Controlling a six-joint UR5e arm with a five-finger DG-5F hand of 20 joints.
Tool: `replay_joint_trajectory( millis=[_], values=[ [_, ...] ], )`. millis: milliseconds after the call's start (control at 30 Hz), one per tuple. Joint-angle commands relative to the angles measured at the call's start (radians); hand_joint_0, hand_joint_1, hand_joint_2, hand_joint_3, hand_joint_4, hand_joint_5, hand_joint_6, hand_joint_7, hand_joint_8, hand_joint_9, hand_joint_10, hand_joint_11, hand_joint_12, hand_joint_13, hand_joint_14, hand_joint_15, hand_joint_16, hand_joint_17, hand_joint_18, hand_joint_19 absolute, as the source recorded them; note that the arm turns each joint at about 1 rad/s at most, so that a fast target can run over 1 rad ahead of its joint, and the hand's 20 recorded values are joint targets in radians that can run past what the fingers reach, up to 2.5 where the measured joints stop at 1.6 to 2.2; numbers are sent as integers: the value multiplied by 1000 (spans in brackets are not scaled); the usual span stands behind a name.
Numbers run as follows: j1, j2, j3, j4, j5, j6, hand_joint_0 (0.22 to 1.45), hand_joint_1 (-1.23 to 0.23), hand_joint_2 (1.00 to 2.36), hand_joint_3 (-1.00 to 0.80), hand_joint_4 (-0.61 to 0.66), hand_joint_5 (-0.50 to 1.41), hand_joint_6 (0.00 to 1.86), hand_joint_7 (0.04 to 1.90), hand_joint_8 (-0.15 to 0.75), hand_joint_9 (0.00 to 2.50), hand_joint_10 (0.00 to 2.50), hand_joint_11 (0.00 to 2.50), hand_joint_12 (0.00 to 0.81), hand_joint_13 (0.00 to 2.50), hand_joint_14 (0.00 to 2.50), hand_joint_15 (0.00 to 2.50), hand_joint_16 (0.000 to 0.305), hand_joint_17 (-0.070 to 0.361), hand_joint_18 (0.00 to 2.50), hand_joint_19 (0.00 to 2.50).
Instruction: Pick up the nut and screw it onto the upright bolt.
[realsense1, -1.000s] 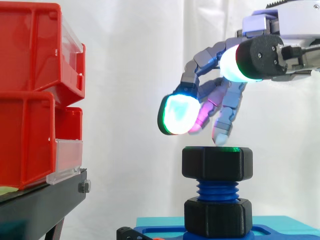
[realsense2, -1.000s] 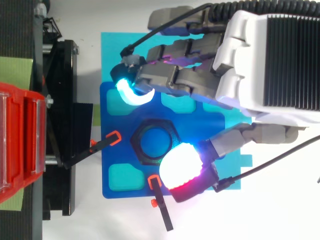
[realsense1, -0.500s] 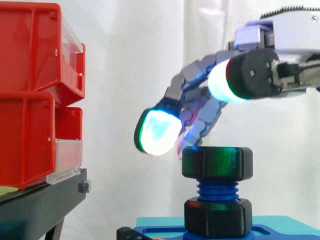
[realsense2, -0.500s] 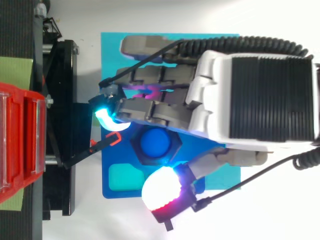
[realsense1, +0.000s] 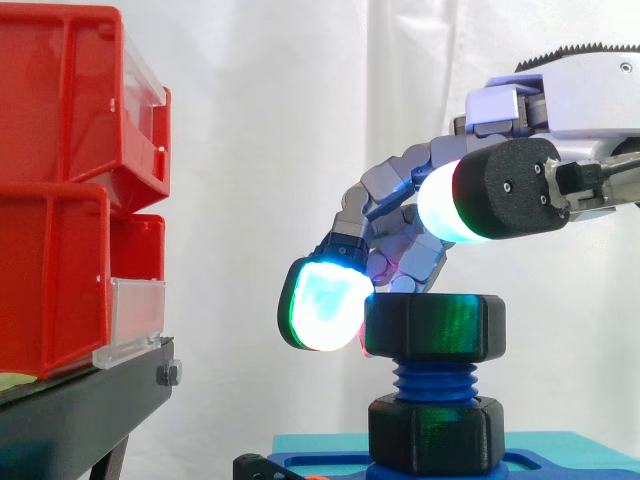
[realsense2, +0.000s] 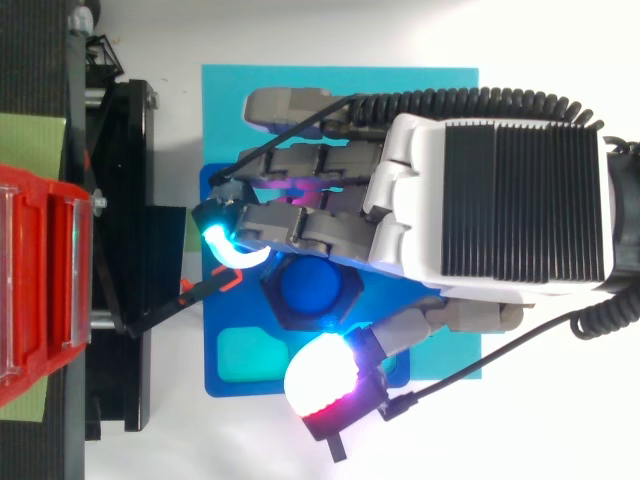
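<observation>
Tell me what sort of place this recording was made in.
Most likely a robotics lab test bench: a white curtain backdrop, red bins on a black stand, and a blue fixture plate holding an upright bolt topped by a nut, the robot's hand over it.

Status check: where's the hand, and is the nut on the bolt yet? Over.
Hand close over the nut, grip unconfirmed. Nut sits atop the blue bolt, threads bare below it. Red bins stand aside, not in the way.
</observation>
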Motion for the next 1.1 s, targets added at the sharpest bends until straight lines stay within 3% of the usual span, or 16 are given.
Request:
replay_joint_trajectory(
  millis=[0, 1067],
  values=[
    [-2, 0, 0, 1, -2, 0, 516, -217, 1000, -500, 224, -72, 503, 762, 233, 897, 0, 0, 245, 573, 0, 0, 24, 54, 131, 0],
    [0, 1, 3, -6, -5, 3, 525, -235, 1000, -500, 267, -28, 505, 1011, 244, 923, 0, 0, 247, 602, 0, 0, 23, 53, 151, 0]
  ],
)
